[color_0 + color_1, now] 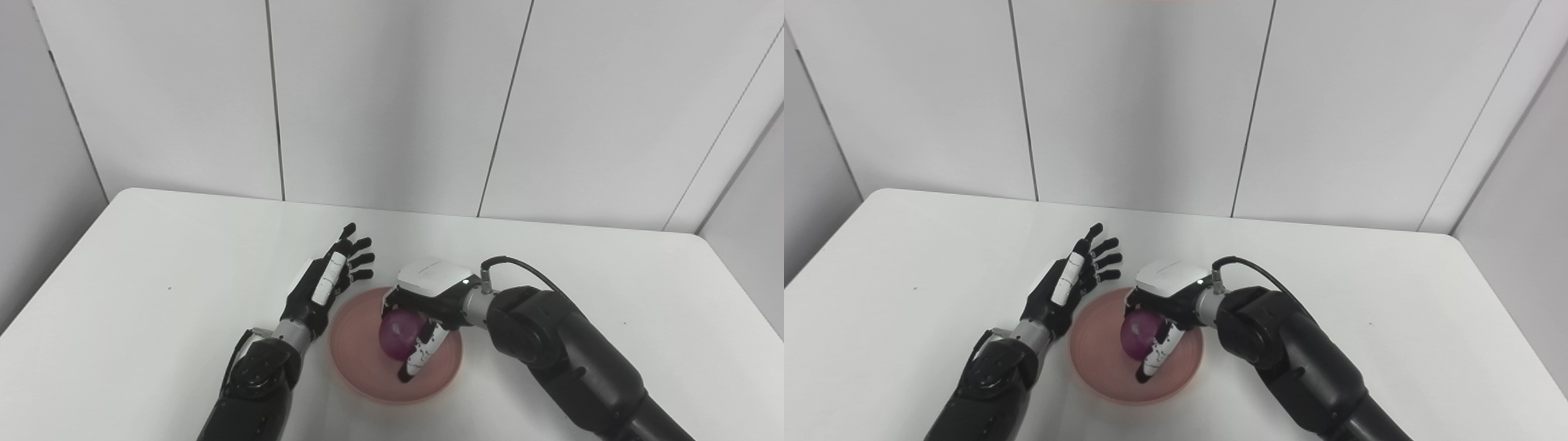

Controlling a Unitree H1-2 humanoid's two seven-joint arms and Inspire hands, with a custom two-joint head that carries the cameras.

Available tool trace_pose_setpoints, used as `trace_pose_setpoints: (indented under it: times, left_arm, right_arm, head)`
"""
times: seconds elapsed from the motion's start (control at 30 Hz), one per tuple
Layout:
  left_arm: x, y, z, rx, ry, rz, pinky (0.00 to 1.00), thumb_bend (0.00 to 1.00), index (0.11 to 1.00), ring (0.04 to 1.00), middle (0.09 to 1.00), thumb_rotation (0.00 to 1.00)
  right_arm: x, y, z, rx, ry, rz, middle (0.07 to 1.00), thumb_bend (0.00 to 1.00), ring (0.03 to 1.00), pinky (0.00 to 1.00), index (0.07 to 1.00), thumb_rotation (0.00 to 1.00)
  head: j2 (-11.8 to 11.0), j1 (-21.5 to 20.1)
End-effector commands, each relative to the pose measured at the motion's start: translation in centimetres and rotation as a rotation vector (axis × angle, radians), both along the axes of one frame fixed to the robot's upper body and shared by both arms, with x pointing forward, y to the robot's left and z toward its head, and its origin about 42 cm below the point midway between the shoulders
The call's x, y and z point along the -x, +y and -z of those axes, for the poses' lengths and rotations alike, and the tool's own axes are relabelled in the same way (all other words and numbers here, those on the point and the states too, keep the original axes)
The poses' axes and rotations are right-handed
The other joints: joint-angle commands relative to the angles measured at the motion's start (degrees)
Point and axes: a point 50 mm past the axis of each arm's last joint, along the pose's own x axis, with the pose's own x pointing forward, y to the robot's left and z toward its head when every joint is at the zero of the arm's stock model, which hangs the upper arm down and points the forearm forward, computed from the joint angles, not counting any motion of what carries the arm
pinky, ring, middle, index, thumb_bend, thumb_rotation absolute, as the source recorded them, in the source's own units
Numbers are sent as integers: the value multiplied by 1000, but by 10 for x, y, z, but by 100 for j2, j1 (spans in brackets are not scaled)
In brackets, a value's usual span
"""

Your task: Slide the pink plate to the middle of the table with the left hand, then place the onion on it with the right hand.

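Note:
The pink plate lies on the white table near the front middle. A purple onion is over the plate's centre, wrapped by my right hand, which is shut on it from above and the right. I cannot tell whether the onion touches the plate. My left hand is open with fingers spread, just left of and behind the plate's rim, holding nothing. The same scene shows in the right eye view, with the plate, the onion and the left hand.
The white table has rounded far corners and ends at grey wall panels behind. A black cable loops off my right wrist.

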Motion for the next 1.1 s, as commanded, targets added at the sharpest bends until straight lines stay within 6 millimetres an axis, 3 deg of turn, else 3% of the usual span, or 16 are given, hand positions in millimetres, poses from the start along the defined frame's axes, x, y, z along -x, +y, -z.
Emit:
trace_pose_setpoints:
  times: [0.0, 0.43, 0.63, 0.87, 0.97, 1.07]
  left_arm:
    - [25, -9, 47, -28, 179, 35, 810, 891, 1000, 872, 909, 913]
    - [25, -6, 49, -24, 179, 38, 802, 871, 1000, 884, 913, 914]
    - [26, -7, 49, -27, 182, 37, 816, 879, 1000, 871, 915, 918]
    - [27, -5, 50, -19, 179, 32, 810, 904, 1000, 873, 918, 913]
    - [27, -4, 50, -19, 183, 32, 807, 917, 1000, 873, 915, 909]
    - [27, -3, 48, -21, 182, 29, 810, 913, 1000, 875, 916, 908]
  right_arm:
    - [-6, 0, -31, -28, -66, -18, 615, 1000, 536, 470, 685, 604]
    - [-3, -12, -78, -117, -84, 3, 642, 1000, 572, 511, 687, 553]
    - [-6, -20, -92, -141, -141, -6, 653, 1000, 582, 505, 678, 588]
    - [-13, -35, -78, -344, -195, 79, 714, 1000, 649, 521, 695, 704]
    - [-17, -41, -66, -477, -144, 124, 775, 999, 731, 604, 753, 783]
    - [-22, -52, -44, -749, 8, 260, 826, 962, 780, 661, 804, 845]
  head:
    - [-1, -2]
    - [-8, -48]
    - [-9, -71]
    - [-8, -108]
    - [-4, -106]
    - [5, -115]
